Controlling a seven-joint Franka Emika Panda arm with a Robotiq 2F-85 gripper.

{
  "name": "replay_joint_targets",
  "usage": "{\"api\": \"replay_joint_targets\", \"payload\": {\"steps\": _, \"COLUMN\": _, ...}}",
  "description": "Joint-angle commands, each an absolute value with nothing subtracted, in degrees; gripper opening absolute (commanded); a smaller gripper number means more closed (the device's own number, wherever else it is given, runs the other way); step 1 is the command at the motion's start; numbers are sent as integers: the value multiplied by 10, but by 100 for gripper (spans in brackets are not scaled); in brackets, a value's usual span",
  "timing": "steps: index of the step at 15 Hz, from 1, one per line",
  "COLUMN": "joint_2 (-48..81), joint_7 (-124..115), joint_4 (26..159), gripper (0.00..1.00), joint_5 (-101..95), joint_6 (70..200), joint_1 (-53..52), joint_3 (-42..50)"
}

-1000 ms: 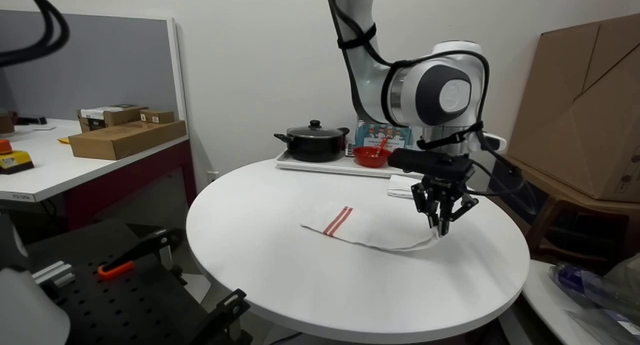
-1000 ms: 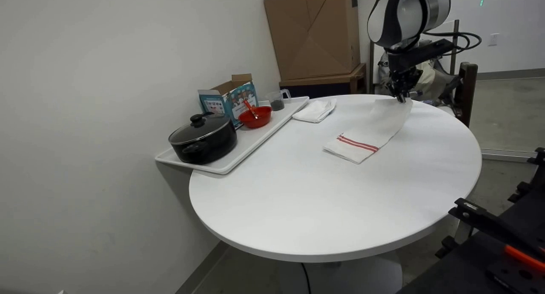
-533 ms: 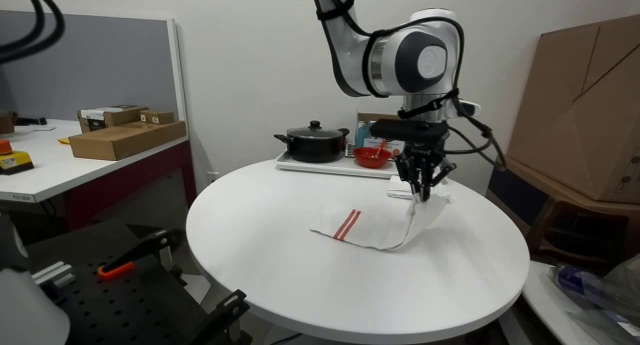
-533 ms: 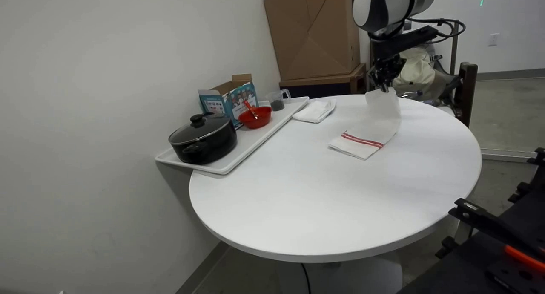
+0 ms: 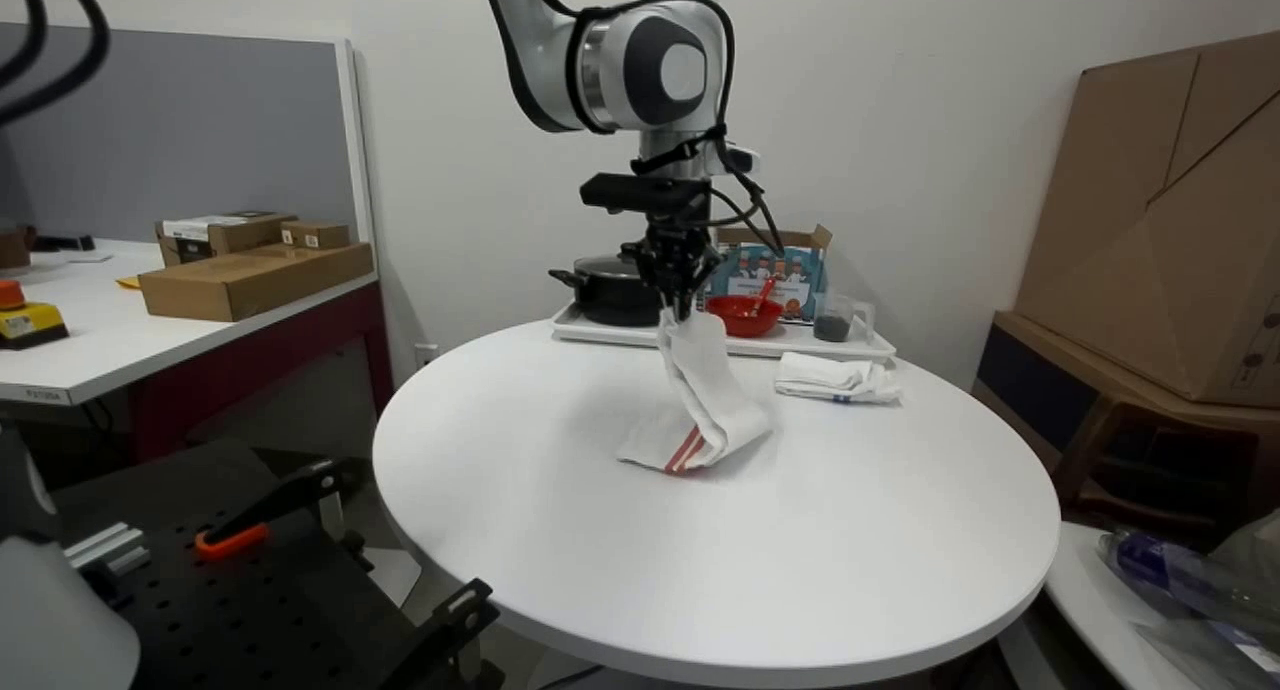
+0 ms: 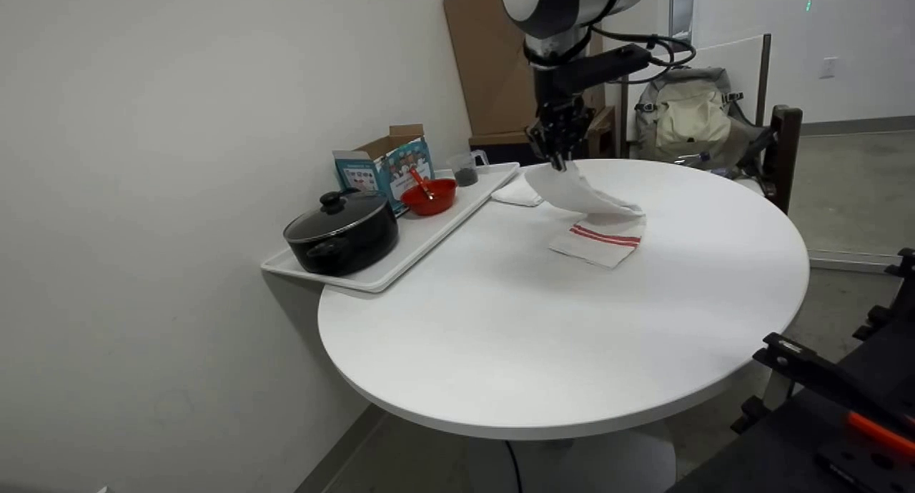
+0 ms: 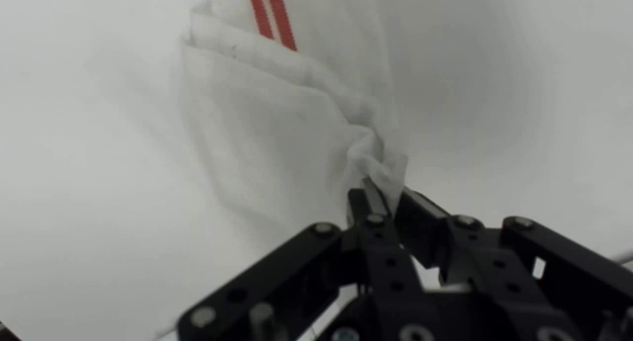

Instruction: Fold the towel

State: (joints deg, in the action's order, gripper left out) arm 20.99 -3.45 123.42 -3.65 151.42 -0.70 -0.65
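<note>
In an exterior view, well in from the near edge of the surface (image 5: 720,570), the towel (image 5: 712,395) rests by its red-striped end, other end clamped aloft in the pincer (image 5: 682,311), folded cloth (image 5: 832,376) and tray (image 5: 790,349) toward the far edge.

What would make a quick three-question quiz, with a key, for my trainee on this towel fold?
1. Fill in the colour: the towel has ____ stripes.
2. Choose: the red bowl stands on (A) the floor, (B) the white tray, (C) the black pot.
3. True or false: the whole towel lies flat on the table.

Key: 1. red; 2. B; 3. false, the jaws hold part of it raised.
</note>
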Motion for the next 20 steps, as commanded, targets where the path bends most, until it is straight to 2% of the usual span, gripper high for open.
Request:
{"api": "replay_joint_targets", "payload": {"steps": 1, "joint_2": 174, "joint_7": -44, "joint_4": 1277, "gripper": 9, "joint_5": -33, "joint_6": 1503, "joint_1": -28, "joint_3": -12}}
{"api": "replay_joint_targets", "payload": {"steps": 9, "joint_2": 170, "joint_7": -41, "joint_4": 1297, "gripper": 9, "joint_5": -58, "joint_6": 1497, "joint_1": -27, "joint_3": 17}}
{"api": "replay_joint_targets", "payload": {"steps": 16, "joint_2": 145, "joint_7": 4, "joint_4": 1376, "gripper": 10, "joint_5": -75, "joint_6": 1486, "joint_1": -42, "joint_3": -13}}
{"api": "replay_joint_targets", "payload": {"steps": 17, "joint_2": 142, "joint_7": -5, "joint_4": 1387, "gripper": 35, "joint_5": -95, "joint_6": 1494, "joint_1": -51, "joint_3": -8}}
{"api": "replay_joint_targets", "payload": {"steps": 18, "joint_2": 141, "joint_7": -11, "joint_4": 1395, "gripper": 36, "joint_5": -111, "joint_6": 1498, "joint_1": -56, "joint_3": -6}}
{"api": "replay_joint_targets", "payload": {"steps": 20, "joint_2": 136, "joint_7": -18, "joint_4": 1409, "gripper": 49, "joint_5": -140, "joint_6": 1511, "joint_1": -63, "joint_3": -1}}
